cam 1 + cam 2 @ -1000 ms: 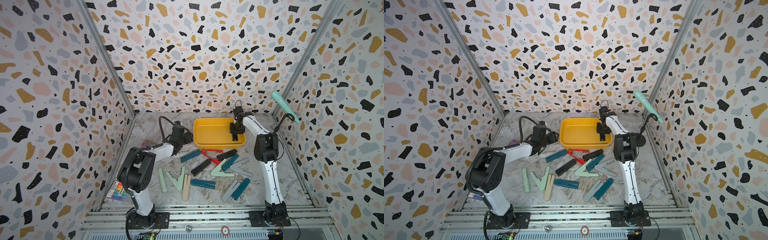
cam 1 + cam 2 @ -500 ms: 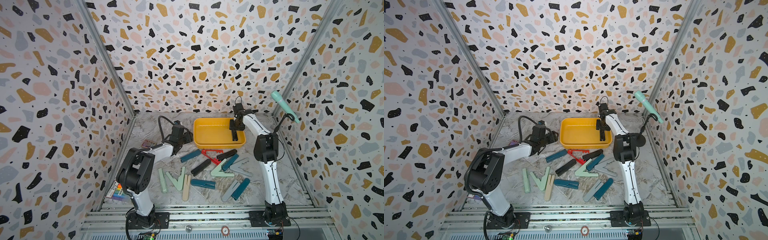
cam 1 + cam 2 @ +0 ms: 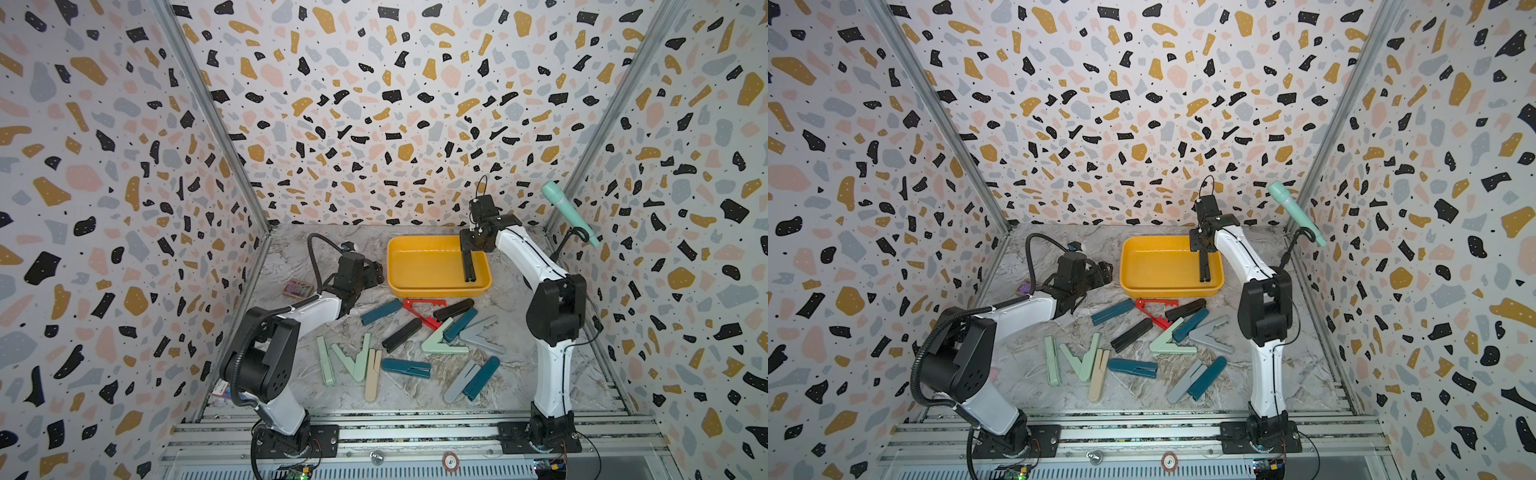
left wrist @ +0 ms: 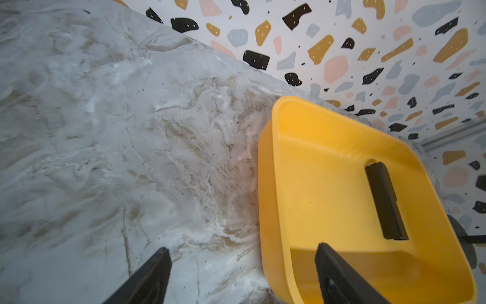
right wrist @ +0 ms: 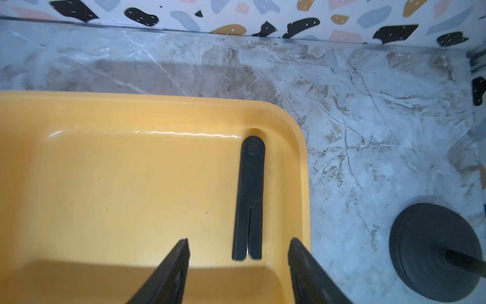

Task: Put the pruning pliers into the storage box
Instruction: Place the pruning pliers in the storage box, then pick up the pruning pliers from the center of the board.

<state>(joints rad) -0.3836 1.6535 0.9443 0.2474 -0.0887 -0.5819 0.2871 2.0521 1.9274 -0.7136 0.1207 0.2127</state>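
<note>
Over the marbled surface [image 3: 519, 374], my right fingers [image 5: 168, 273] have just spread, leaving one black pruning pliers [image 5: 249, 200] flat inside the storage box [image 5: 105, 110]; left fingers [image 4: 147, 279] widened too, empty. Other pliers [image 3: 406, 368] wait outside.

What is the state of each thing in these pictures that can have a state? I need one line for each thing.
storage box: on the table, one tool inside
black pliers in the box: arms closed, lying flat, not gripped
left hand: open, empty, beside the box
right hand: open, empty, above the box
red pliers: arms spread open, on the table
microphone: tilted, head up
</note>
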